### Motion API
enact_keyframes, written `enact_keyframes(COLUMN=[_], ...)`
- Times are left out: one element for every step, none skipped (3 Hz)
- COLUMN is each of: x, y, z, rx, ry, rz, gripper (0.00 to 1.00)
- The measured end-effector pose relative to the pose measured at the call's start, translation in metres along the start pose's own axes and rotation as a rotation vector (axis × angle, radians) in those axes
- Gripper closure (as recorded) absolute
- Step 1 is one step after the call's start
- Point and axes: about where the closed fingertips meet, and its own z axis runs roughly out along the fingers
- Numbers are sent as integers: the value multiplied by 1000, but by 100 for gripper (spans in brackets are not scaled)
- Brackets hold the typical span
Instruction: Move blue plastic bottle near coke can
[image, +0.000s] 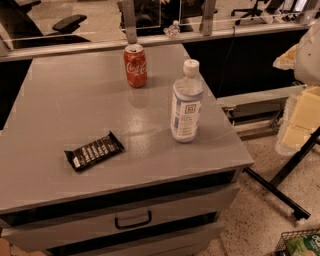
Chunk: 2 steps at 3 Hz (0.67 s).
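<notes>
Gripper hangs at the right edge, wide open; best take the bottle low and upright; set it beside the can.

On the worktop, the coke can stands upright in the upper centre of the frame, near the back edge. The plastic bottle stands upright right of centre, in front of and to the right of the can, apart from it. A wrapper lies flat at lower left, near the front edge. A small bottle sits on the ledge behind the worktop. A drawer lies below the front edge. The end effector is at the right edge of the frame, off the worktop.
</notes>
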Motion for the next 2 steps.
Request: enact_keyframes(x=[0,-7], y=[0,1], z=[0,3], rx=[0,8], ry=[0,-73], rz=[0,44], gripper=[0,0])
